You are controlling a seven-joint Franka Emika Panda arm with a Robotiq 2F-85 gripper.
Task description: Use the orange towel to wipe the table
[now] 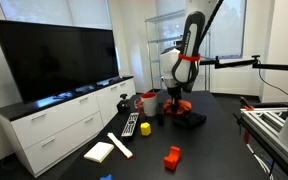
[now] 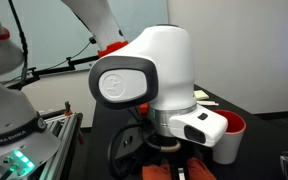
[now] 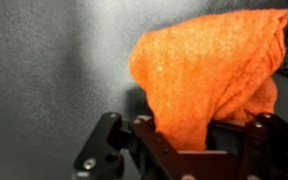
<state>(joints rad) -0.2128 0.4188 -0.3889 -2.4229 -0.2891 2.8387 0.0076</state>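
Observation:
The orange towel (image 3: 209, 75) fills part of the wrist view, bunched between my gripper's fingers (image 3: 199, 130), which are shut on it over the dark grey table (image 3: 44, 70). In an exterior view the gripper (image 1: 177, 97) is low over the black table (image 1: 219, 125), with the towel (image 1: 183, 103) showing as an orange patch under it. In an exterior view the arm's white wrist (image 2: 159, 80) blocks the gripper, and only bits of orange (image 2: 189, 172) show below.
On the table lie a remote (image 1: 131, 124), a white pad (image 1: 100, 151), a red block (image 1: 172, 157), a small yellow object (image 1: 146, 128) and a white cup with a red inside (image 1: 149, 100). A TV (image 1: 59, 60) stands on a white cabinet (image 1: 69, 115). A metal rack (image 1: 274, 125) stands beside the table.

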